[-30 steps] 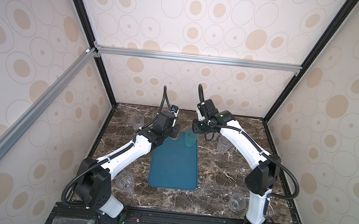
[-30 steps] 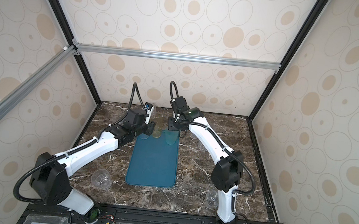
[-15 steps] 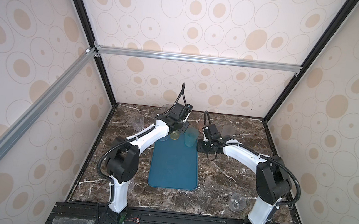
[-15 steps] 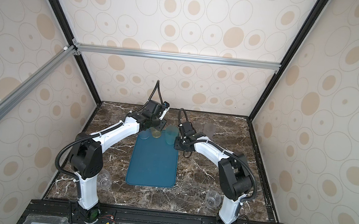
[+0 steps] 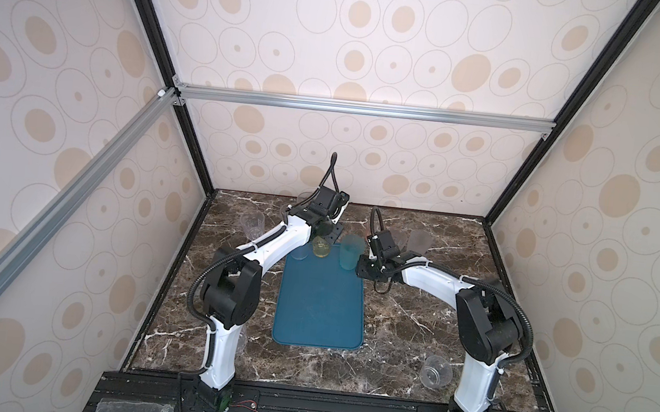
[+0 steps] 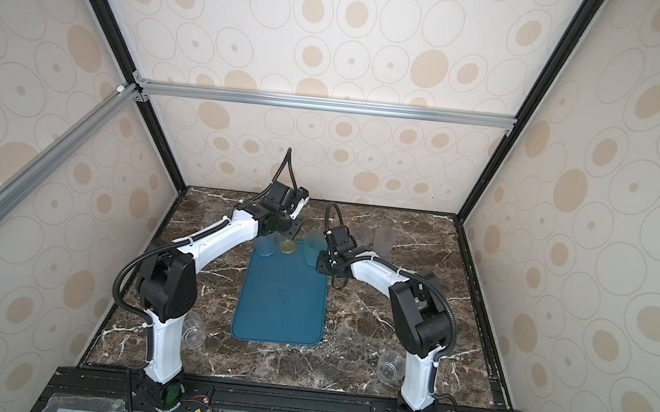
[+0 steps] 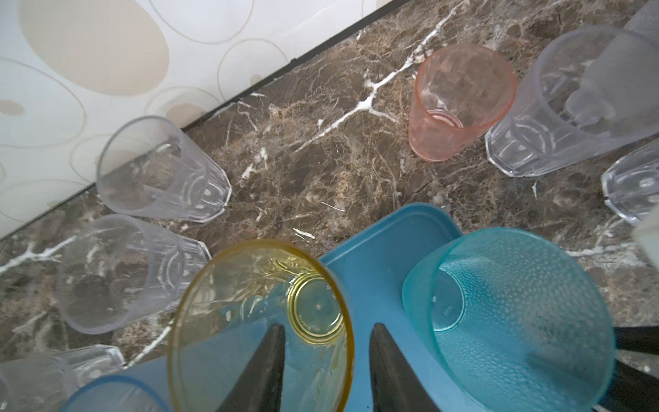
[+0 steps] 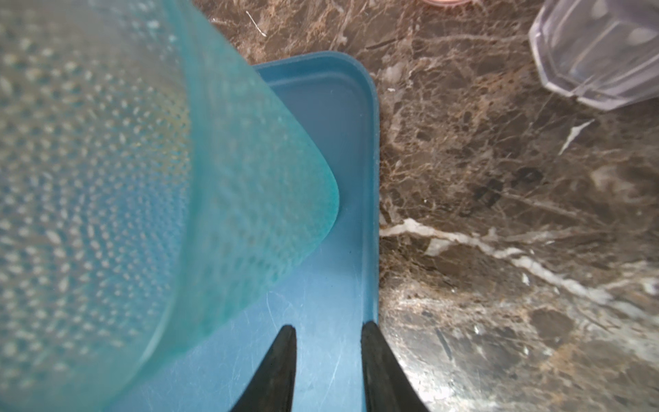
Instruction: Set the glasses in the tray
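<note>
The teal-blue tray [image 5: 320, 306] [image 6: 280, 302] lies in the middle in both top views. Three glasses stand along its far end: a blue one [image 5: 299, 252], a yellow one [image 5: 320, 250] [image 7: 317, 310] and a teal one [image 5: 349, 255] [image 7: 517, 306] [image 8: 107, 160]. My left gripper [image 5: 327, 232] [image 7: 328, 326] hangs over the yellow glass. One finger is inside it, the other outside its rim, and neither presses the wall. My right gripper [image 5: 360, 268] [image 8: 328, 325] is low over the tray's right edge beside the teal glass. It is open, with nothing between the fingers.
More glasses stand on the marble behind the tray: clear faceted ones [image 7: 160, 171] [image 7: 124, 271] [image 7: 577, 103], a pink one [image 7: 460, 103] and a frosted grey one [image 5: 418, 241]. A clear glass [image 5: 435, 372] sits by the right arm's base and another [image 6: 193, 330] by the left base.
My left arm has swung round and its gripper now sits over the yellow glass, jaws narrower. My right gripper has come down from above the teal glass to the tray's right edge.
</note>
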Action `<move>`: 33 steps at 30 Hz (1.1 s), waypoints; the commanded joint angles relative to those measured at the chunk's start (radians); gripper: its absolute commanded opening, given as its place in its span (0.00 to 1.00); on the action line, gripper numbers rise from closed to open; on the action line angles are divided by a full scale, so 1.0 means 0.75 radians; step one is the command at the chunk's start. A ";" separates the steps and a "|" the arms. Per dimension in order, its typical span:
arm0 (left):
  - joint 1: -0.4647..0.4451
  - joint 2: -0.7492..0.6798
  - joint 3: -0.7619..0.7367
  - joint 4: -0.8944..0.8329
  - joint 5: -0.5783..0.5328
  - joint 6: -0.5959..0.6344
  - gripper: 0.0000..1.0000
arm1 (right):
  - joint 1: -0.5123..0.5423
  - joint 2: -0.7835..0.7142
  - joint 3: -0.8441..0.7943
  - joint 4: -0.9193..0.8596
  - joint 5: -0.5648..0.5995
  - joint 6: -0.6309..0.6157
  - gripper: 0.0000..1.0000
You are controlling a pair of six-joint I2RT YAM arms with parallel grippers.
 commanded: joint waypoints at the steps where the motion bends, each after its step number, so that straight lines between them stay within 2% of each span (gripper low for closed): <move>1: 0.003 0.026 0.063 -0.043 0.034 0.026 0.33 | 0.001 0.025 0.042 0.010 0.008 0.006 0.34; 6: 0.004 0.052 0.080 -0.040 0.040 0.018 0.27 | 0.000 0.040 0.057 0.006 0.009 0.001 0.33; 17: 0.004 0.085 0.128 -0.050 0.066 -0.008 0.08 | 0.000 0.066 0.068 0.020 0.011 -0.006 0.32; 33: 0.006 0.136 0.234 -0.158 0.100 -0.041 0.04 | 0.000 0.142 0.143 0.046 0.033 -0.022 0.32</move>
